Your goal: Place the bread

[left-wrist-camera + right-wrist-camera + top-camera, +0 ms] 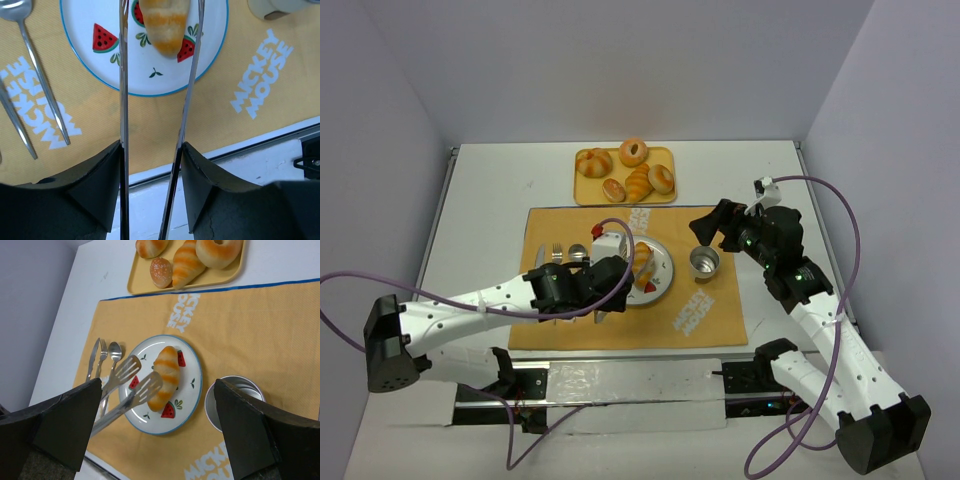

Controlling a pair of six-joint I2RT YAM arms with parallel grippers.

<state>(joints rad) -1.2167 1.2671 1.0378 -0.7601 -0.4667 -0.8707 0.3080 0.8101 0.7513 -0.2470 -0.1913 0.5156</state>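
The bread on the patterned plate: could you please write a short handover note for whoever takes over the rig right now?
Left tool: shut on the tongs, whose tips are spread beside the bread and not pinching it.
Right tool: open and empty, hovering by the metal cup.
Bread: lying on the watermelon plate.
Done: the bread appears to be placed.
To do: probably lift the tongs clear and pull the left arm back.
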